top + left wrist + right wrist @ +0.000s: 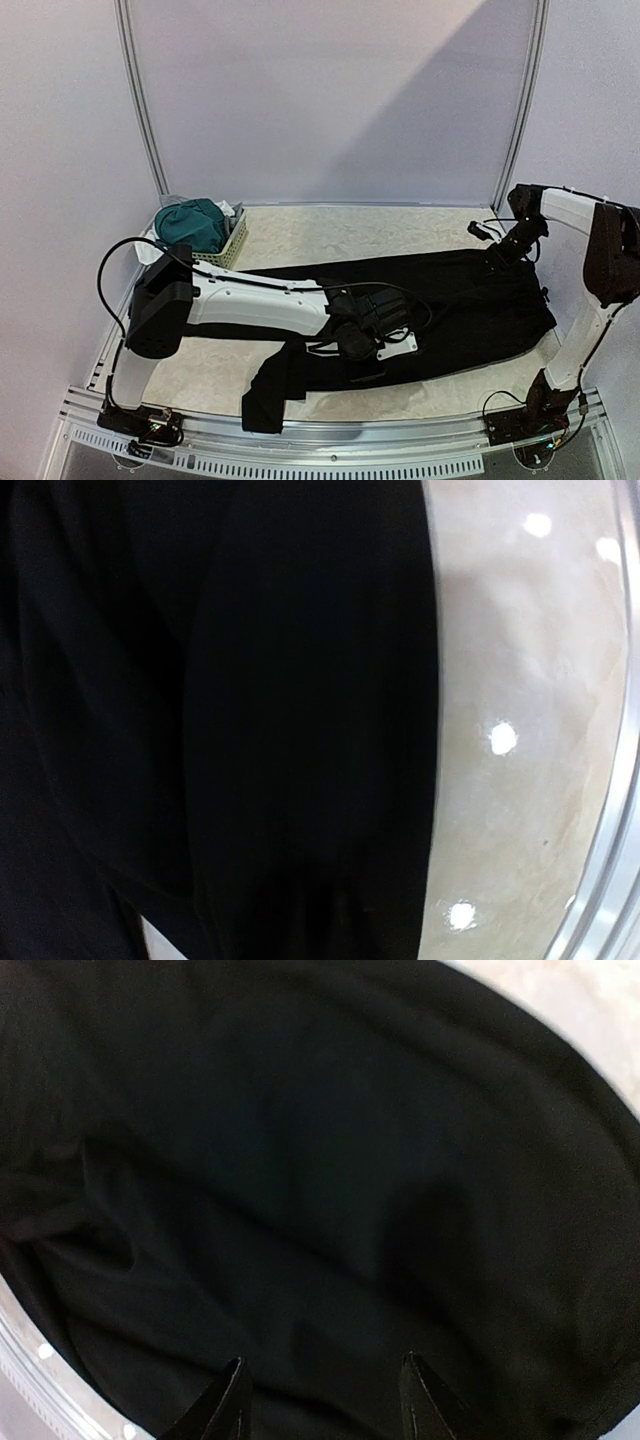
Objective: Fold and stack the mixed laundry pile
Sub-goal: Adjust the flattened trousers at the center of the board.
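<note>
Trousers, near end: I see one end of the long black trousers (460,300) bunched at the front left of the table (470,385), close to the near rail (400,432).
Left gripper: the left gripper (385,330) sits low over the middle of the trousers, its arm stretched in from the left. From above it is dark against dark cloth, and the left wrist camera shows no fingers. It is narrow, but I cannot tell whether it is holding cloth.
Left wrist view: the trousers (250,720) fill most of this picture, with bare pale table (520,680) to their right and the bright rail (615,810) at the edge.
Trousers, body: they lie spread on the table from front left across to the right side, broadest on the right.
Right gripper: the right gripper (497,255) is at the far right edge of the trousers. On its wrist camera the fingertips (415,1400) stand moderately apart, with smooth black cloth (320,1160) showing across the gap. I see nothing pinched between them.
Basket: a pale perforated basket (232,248) stands at the far left, just beside the trousers' far edge.
Shorts: dark teal-green shorts (192,225) are heaped in the basket.
White cloth: a bit of white cloth (237,211) shows at the basket's left side, next to the shorts.
</note>
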You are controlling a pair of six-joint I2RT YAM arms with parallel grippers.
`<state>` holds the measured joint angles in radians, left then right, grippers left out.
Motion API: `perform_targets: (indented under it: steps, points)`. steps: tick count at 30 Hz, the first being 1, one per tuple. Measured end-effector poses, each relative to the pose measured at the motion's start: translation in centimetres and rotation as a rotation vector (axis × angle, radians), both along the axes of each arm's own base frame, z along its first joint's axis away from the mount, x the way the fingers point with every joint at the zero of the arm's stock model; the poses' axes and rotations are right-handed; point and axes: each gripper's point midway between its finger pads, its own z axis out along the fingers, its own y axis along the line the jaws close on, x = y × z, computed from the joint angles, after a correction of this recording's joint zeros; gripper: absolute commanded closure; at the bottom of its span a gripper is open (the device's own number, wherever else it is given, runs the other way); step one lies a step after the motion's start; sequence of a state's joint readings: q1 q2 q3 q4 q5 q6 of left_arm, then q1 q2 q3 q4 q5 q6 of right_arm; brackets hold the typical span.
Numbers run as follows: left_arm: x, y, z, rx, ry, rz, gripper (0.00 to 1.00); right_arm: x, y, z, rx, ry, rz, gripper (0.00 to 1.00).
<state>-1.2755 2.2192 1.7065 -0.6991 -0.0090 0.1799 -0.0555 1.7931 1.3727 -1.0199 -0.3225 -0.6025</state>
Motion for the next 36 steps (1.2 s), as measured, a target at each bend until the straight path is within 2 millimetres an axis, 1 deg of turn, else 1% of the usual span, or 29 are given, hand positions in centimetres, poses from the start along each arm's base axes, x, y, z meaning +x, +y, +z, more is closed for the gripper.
perform_targets:
  steps: [1,4,6,8,12,13,15,18,19,21,23,24,27,28,30,32,33,34,35,36]
  points:
    - [-0.1,0.1,0.0,0.004,-0.001,-0.012,1.0,-0.6,0.0,-0.1,-0.003,0.003,0.005,0.49]
    - [-0.4,0.0,0.0,0.002,0.017,-0.007,1.0,-1.8,0.0,-0.5,-0.004,0.02,0.014,0.49]
    - [-1.1,0.1,0.2,0.002,0.035,-0.011,1.0,-2.2,0.1,-0.8,-0.003,0.027,0.018,0.49]
    - [-2.2,0.0,0.8,-0.005,0.062,-0.026,1.0,-2.5,0.1,-1.3,-0.003,0.035,0.021,0.49]
    - [-6.1,-0.5,3.3,-0.044,0.129,-0.089,1.0,-3.1,0.1,-1.9,-0.003,0.047,0.029,0.49]
    - [-7.5,-0.6,4.0,-0.055,0.152,-0.112,1.0,-3.1,0.1,-2.0,-0.004,0.046,0.03,0.49]
    - [-9.4,-0.8,4.8,-0.07,0.188,-0.14,1.0,-3.1,0.1,-2.3,-0.007,0.044,0.033,0.49]
    - [-11.3,-1.0,5.5,-0.085,0.245,-0.159,1.0,-3.3,-0.1,-2.8,-0.017,0.042,0.035,0.49]
    - [-11.6,-1.1,5.6,-0.089,0.261,-0.161,1.0,-3.3,-0.1,-2.9,-0.019,0.043,0.035,0.5]
    - [-12.0,-1.4,6.1,-0.101,0.287,-0.157,1.0,-3.5,-0.2,-3.3,-0.024,0.048,0.037,0.5]
    - [-12.1,-1.6,6.6,-0.111,0.298,-0.157,0.97,-3.7,-0.2,-3.5,-0.028,0.051,0.039,0.49]
    - [-12.2,-1.7,6.9,-0.117,0.304,-0.159,0.93,-3.8,-0.3,-3.6,-0.03,0.053,0.042,0.49]
    - [-12.8,-1.7,7.3,-0.12,0.337,-0.17,0.75,-4.0,-0.3,-3.6,-0.031,0.058,0.052,0.47]
    - [-13.1,-1.6,7.4,-0.116,0.357,-0.172,0.7,-4.2,-0.2,-3.5,-0.031,0.061,0.056,0.46]
    - [-13.3,-1.4,7.7,-0.111,0.38,-0.172,0.65,-4.5,-0.2,-2.8,-0.031,0.051,0.061,0.45]
    - [-13.1,-1.4,7.9,-0.117,0.391,-0.172,0.61,-4.6,-0.1,-1.5,-0.028,0.024,0.068,0.44]
    - [-12.7,-1.3,8.2,-0.122,0.396,-0.163,0.59,-4.5,-0.1,-0.5,-0.027,0.005,0.071,0.44]
    - [-11.9,-1.3,8.5,-0.131,0.401,-0.144,0.59,-4.1,0.0,0.3,-0.026,-0.015,0.07,0.44]
    - [-10.6,-1.2,9.1,-0.147,0.402,-0.114,0.59,-3.6,0.0,1.2,-0.024,-0.037,0.07,0.44]
    - [-8.8,-1.0,9.8,-0.171,0.399,-0.069,0.58,-2.5,0.0,2.3,-0.024,-0.075,0.07,0.44]
